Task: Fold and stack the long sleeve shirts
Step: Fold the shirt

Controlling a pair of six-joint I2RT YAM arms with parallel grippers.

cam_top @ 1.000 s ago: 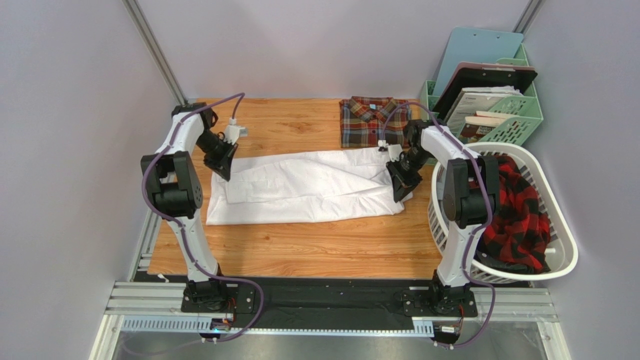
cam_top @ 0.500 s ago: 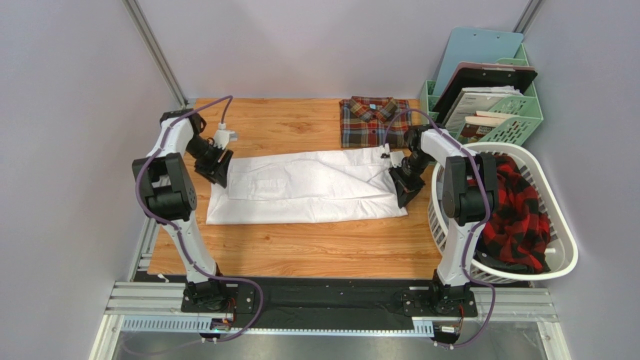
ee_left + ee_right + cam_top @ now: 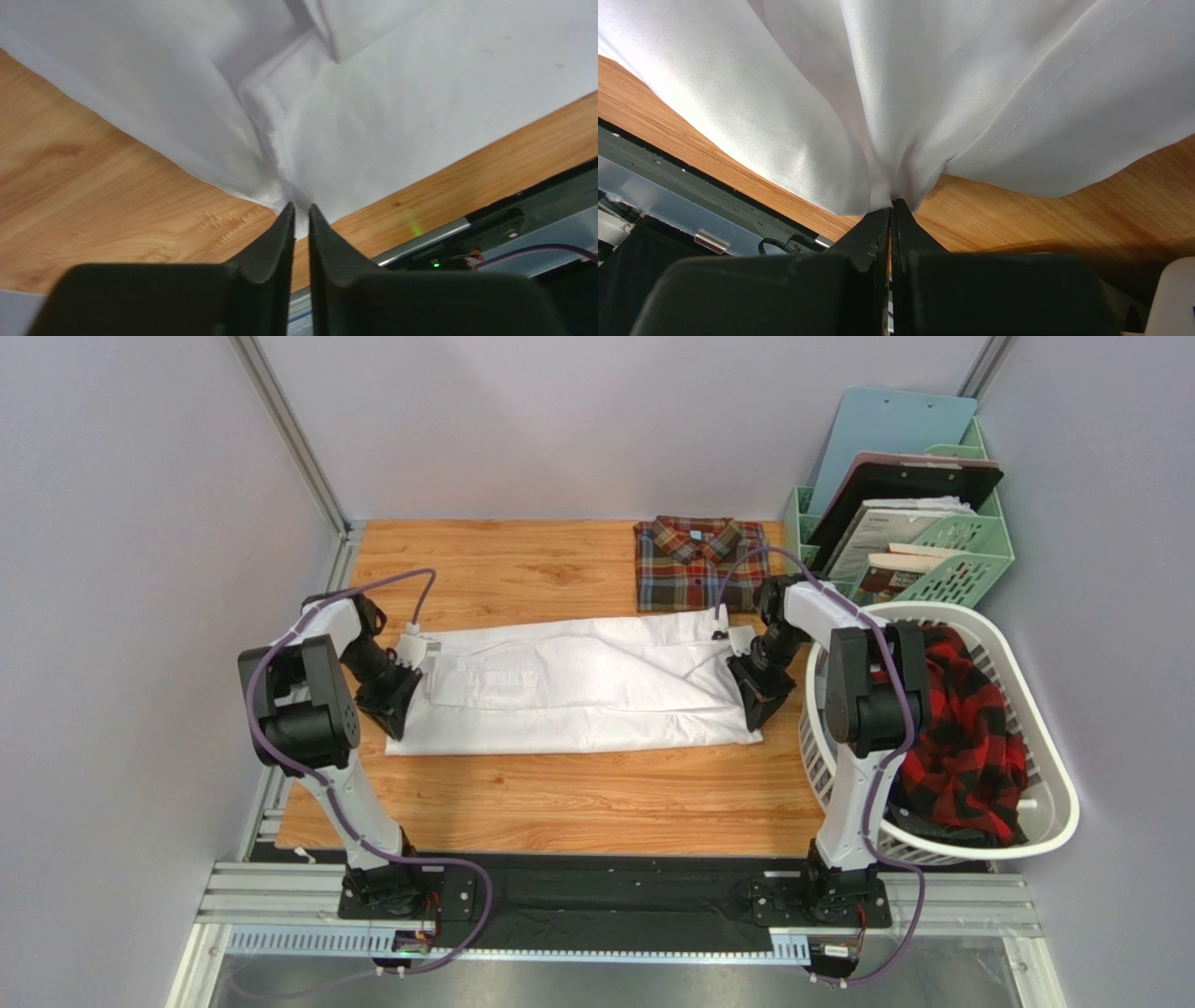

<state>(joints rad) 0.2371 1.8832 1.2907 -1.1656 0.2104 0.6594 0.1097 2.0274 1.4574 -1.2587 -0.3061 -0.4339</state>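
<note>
**Both grippers pinch the ends of the white shirt**

On the wooden table (image 3: pixel 561 805), the white shirt (image 3: pixel 589 686) lies spread in a long band across the middle, running left to right, its near edge fairly straight.

The left gripper (image 3: pixel 390 686) sits low at the shirt's left end. In the left wrist view, its fingertips (image 3: pixel 284 220) stand nearly together, with a thin fold of the white cloth caught in the narrow gap between them, just above the wood.

The right gripper (image 3: pixel 751 693) is at the shirt's right end. Its jaws are pressed tight, and in the right wrist view the fabric gathers into creases that run down into the tips.

Farther back, the plaid shirt (image 3: pixel 694 560) lies folded at the table's far edge, collar up, almost touching the white one.

To the right, a white laundry basket (image 3: pixel 1045 826) holds a red and black garment (image 3: pixel 968 735). Behind the basket stands a green file rack (image 3: pixel 982 560).
</note>
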